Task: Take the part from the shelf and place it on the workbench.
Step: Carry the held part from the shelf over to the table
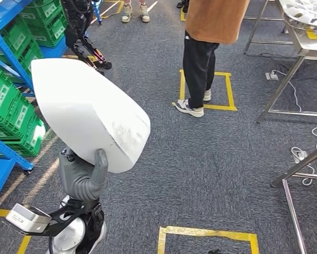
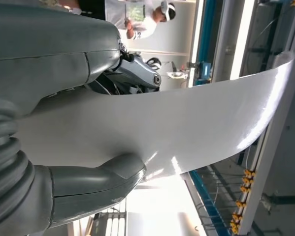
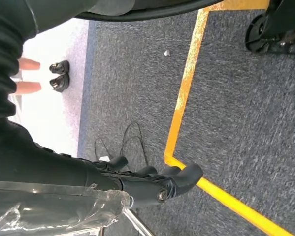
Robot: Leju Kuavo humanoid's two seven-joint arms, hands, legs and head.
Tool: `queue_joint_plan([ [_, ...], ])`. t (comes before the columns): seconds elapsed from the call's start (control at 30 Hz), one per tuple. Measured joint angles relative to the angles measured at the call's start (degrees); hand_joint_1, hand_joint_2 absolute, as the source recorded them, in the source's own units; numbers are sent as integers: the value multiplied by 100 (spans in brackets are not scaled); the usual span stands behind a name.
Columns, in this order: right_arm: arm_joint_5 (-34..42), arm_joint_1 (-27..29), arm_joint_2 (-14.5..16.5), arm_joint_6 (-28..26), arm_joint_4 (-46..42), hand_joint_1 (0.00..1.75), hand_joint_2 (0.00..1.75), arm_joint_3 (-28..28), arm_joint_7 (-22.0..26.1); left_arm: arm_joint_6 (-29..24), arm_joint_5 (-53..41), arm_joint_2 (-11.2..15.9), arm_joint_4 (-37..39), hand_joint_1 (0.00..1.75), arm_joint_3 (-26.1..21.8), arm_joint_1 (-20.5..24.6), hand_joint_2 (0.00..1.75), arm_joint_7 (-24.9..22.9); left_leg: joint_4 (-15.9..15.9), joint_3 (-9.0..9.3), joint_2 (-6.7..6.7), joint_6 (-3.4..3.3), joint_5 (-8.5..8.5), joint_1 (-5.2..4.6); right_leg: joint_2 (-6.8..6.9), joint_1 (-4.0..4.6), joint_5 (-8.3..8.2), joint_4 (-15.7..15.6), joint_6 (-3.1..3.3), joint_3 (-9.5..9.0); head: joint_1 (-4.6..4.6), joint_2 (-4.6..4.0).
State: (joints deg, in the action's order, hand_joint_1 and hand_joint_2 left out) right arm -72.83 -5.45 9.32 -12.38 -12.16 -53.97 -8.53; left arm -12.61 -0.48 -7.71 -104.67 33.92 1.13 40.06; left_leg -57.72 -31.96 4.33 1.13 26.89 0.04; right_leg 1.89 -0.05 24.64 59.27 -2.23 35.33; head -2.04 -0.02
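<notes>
One white part sits clamped in your left hand, thumb pressed on its near face; your right hand hangs floorward, fingers loosely extended, holding nothing.

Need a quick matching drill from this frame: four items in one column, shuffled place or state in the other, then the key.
Items
1. white part
2. green crates
3. yellow tape square
4. right hand

Descriptions
A. stacked on the blue shelf
B. held up by the left hand
C. on the carpet, around a person's shoes
D. holds nothing, hangs over the floor

Pairs: 1-B, 2-A, 3-C, 4-D
</notes>
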Motion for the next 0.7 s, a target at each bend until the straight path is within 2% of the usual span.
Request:
queue_joint_plan([
  [0.07,5,4,-2,-11,-1,0,175,-1,4,4,7,-2,-7,175,0,9,175,1,-138,-50,-82,60,125,21,-105,-17,-28,-36,71,-8,10,0],
  [0.1,8,2,-2,-17,-2,0,175,-2,7,5,8,-1,-12,175,0,12,175,1,-379,-158,-178,82,275,28,-160,-32,-39,-53,98,-19,23,1],
  [0.17,12,-5,-3,-23,-2,0,175,-2,16,6,9,9,-18,175,0,8,175,2,-1142,-531,-352,102,632,33,-269,-42,-40,-56,124,-21,45,1],
  [0.2,14,-8,-3,-23,-2,0,175,-2,20,6,10,16,-18,175,0,4,175,2,-1467,-708,-379,108,730,33,-330,-43,-38,-56,127,-21,50,1],
  [0.23,16,-6,-3,-23,-2,0,175,-2,21,6,10,22,-18,175,0,2,175,2,-1625,-812,-389,111,722,35,-392,-45,-38,-56,128,-22,51,0],
  [0.27,17,-3,-3,-23,-2,0,175,-2,21,6,10,27,-18,175,0,2,175,2,-1571,-813,-393,112,605,39,-456,-50,-39,-55,124,-25,50,0],
  [0.3,20,-1,-3,-23,-2,0,175,-2,21,6,10,29,-18,175,0,3,175,2,-1309,-706,-411,115,402,49,-523,-59,-39,-53,114,-31,50,0],
  [0.33,22,1,-3,-23,-2,0,175,-2,21,7,10,31,-18,175,0,7,175,2,-936,-534,-482,125,181,70,-590,-69,-39,-49,93,-34,53,0],
  [0.37,26,-4,-3,-22,-2,0,175,-2,22,11,10,30,-19,175,1,11,175,2,-544,-352,-581,129,28,95,-656,-67,-33,-26,62,-23,59,0],
  [0.4,34,-10,-3,-24,-2,0,175,-2,28,15,11,28,-21,175,1,14,175,2,-259,-219,-673,120,-61,114,-713,-67,-31,-12,26,-4,61,0],
  [0.43,46,-13,-3,-28,-2,0,175,-2,41,15,15,27,-25,175,-1,17,175,1,-108,-153,-741,98,-77,121,-759,-67,-33,-6,-12,19,69,0],
  [0.5,76,1,-3,-38,-2,0,175,-7,79,9,33,20,-33,175,-4,19,175,1,-70,-143,-712,9,-61,107,-830,-85,-52,-32,-82,54,75,0],
  [0.53,89,15,-3,-43,-2,0,175,-12,93,5,44,14,-38,175,-7,21,175,1,-64,-137,-670,-35,-67,105,-801,-91,-43,-23,-109,65,76,0],
  [0.57,98,22,-3,-47,-2,0,175,-16,99,5,51,5,-45,175,-9,23,175,1,-56,-126,-624,-79,-73,104,-707,-88,17,64,-132,110,58,0],
  [0.6,103,17,-3,-50,-2,0,175,-19,103,8,56,-2,-54,175,-13,23,175,1,-49,-116,-571,-115,-75,103,-574,-79,145,278,-148,210,44,0],
  [0.67,109,-9,-3,-61,-2,0,175,-21,105,13,60,-9,-71,175,-17,21,175,1,-49,-109,-458,-159,-63,75,-315,-63,531,1032,-164,570,16,0],
  [0.7,111,-20,-3,-64,-2,0,175,-21,106,15,61,-9,-74,175,-19,19,175,1,-49,-107,-399,-170,-56,61,-266,-63,688,1415,-166,757,16,0],
])
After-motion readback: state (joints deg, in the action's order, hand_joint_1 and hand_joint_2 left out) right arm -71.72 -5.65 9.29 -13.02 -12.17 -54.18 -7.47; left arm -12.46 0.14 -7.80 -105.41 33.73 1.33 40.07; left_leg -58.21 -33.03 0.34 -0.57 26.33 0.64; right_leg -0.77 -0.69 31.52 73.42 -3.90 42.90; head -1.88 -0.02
